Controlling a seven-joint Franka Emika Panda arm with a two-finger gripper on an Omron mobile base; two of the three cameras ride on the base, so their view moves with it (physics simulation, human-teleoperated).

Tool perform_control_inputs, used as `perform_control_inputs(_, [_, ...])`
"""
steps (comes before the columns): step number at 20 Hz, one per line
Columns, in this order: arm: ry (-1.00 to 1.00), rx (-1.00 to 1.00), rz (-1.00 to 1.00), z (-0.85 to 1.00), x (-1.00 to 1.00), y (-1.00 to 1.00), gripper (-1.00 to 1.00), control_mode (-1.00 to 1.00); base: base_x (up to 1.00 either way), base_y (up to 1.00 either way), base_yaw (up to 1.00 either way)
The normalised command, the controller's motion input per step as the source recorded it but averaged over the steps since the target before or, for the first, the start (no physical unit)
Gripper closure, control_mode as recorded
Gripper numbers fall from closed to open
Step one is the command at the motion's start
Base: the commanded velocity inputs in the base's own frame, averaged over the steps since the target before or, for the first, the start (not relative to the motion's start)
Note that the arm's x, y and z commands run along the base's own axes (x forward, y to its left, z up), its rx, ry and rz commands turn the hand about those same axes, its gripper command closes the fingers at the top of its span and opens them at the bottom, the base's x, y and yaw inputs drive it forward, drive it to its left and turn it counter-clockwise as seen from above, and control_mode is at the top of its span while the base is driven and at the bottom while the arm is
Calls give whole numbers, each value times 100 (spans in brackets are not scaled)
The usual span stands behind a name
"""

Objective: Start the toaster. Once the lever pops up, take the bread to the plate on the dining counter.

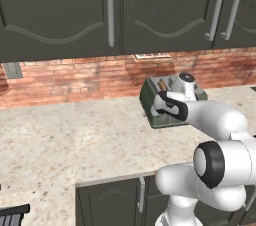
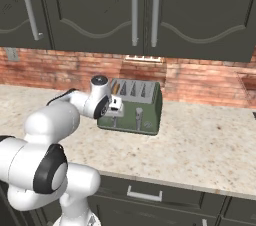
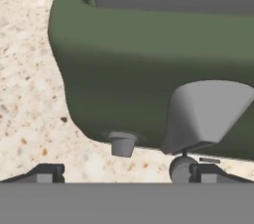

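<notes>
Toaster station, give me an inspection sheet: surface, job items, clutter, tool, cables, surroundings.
Surface: beige speckled wall counter, bare around the appliance.
Job's things: dark olive-green toaster stands near the brick backsplash; a brown bread slice sits in one end slot; a pale lever shows on the front face. Plate and dining counter: nothing seen.
Clutter: nothing seen.
Grippers: tool open, holding nothing, close up against the toaster's side; in the hand view a grey lever paddle lies just ahead of its fingertips.
Cables: nothing seen.
Surroundings: dark upper cabinets with silver handles, dark lower cabinets, wall outlet.
</notes>
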Motion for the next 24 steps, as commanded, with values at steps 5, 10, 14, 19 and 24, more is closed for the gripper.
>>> perform_control_inputs(5, [-1, 0, 0, -23, -1, 0, -100, -100, 0, 0, 0])
perform_control_inputs(10, [0, 0, 0, -14, 0, 0, -100, -100, 0, 0, 0])
perform_control_inputs(14, [0, 0, 0, -12, -1, 0, -100, -100, 0, 0, 0])
perform_control_inputs(19, [0, 0, 0, -11, 0, 0, -100, -100, 0, 0, 0])
perform_control_inputs(24, [0, 0, 0, -11, 0, 0, -100, -100, 0, 0, 0])
